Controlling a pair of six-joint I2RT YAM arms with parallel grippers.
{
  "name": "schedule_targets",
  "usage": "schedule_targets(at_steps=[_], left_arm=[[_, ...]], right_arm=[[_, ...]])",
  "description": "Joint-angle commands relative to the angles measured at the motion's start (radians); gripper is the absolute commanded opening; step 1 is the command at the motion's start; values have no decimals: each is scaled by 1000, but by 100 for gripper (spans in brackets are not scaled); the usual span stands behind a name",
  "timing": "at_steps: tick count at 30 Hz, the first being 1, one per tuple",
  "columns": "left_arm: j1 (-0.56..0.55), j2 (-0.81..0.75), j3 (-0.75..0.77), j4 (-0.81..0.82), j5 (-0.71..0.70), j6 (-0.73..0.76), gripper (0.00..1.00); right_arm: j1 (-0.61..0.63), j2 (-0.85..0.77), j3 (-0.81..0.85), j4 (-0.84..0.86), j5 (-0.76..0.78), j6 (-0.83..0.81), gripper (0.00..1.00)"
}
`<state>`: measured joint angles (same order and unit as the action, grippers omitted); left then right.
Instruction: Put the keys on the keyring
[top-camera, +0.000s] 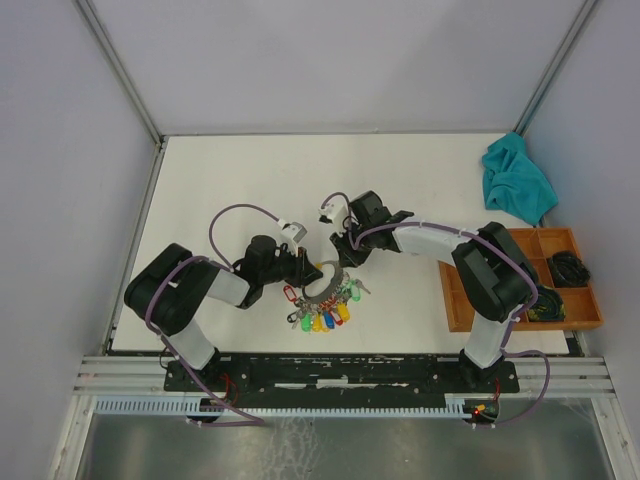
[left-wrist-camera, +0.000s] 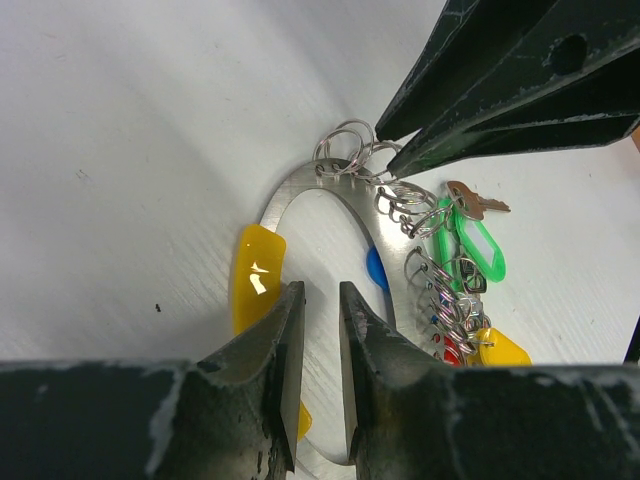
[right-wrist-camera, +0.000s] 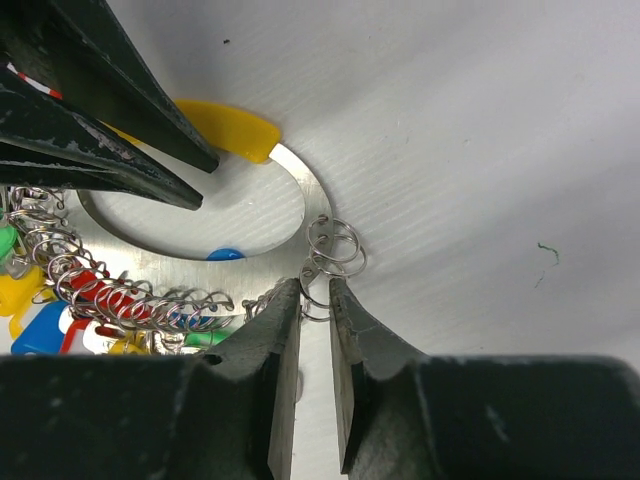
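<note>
The keyring (top-camera: 326, 280) is a flat silvery ring with a yellow sleeve (left-wrist-camera: 255, 270) and several small split rings and coloured tags (top-camera: 325, 312). It lies between both grippers. My left gripper (left-wrist-camera: 321, 300) reaches over the ring's near arc into its hole, its jaws a narrow gap apart with nothing clamped. My right gripper (right-wrist-camera: 315, 292) has its tips a narrow gap apart, straddling a small split ring (right-wrist-camera: 335, 245) at the ring's end. A silver key (left-wrist-camera: 477, 204) lies by a green tag (left-wrist-camera: 470, 245). I see no loose green-headed or dark key.
A teal cloth (top-camera: 516, 180) lies at the back right. A wooden tray (top-camera: 455, 300) with dark items stands at the right edge. Both arms meet near the table's middle front, with their fingertips close together.
</note>
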<state>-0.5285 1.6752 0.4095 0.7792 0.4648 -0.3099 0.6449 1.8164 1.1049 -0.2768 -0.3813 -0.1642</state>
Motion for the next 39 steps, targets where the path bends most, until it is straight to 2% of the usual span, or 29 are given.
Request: schedule_targets(at_steps=[1, 7, 20, 25, 29, 34, 39], left_arm=[[4, 2, 4, -4, -14, -14, 27], [4, 5, 9, -9, -11, -12, 27], [4, 9, 13, -8, 1, -9, 27], [4, 10, 15, -14, 2, -5, 27], [4, 4, 15, -28, -4, 6, 27], [3, -9, 13, -33, -7, 19, 27], [4, -23, -8, 42, 37, 17, 27]], right_arm=[[-5, -11, 49, -16, -40, -47, 27], [-4, 2, 62, -52, -63, -92, 35], [-5, 56, 84, -32, -44, -90, 35], [-6, 71, 104, -35, -33, -76, 31], [-14, 74, 112, -51, -46, -75, 20], [-25, 39, 95, -76, -66, -82, 13], [-26, -12, 65, -65, -123, -96, 4]])
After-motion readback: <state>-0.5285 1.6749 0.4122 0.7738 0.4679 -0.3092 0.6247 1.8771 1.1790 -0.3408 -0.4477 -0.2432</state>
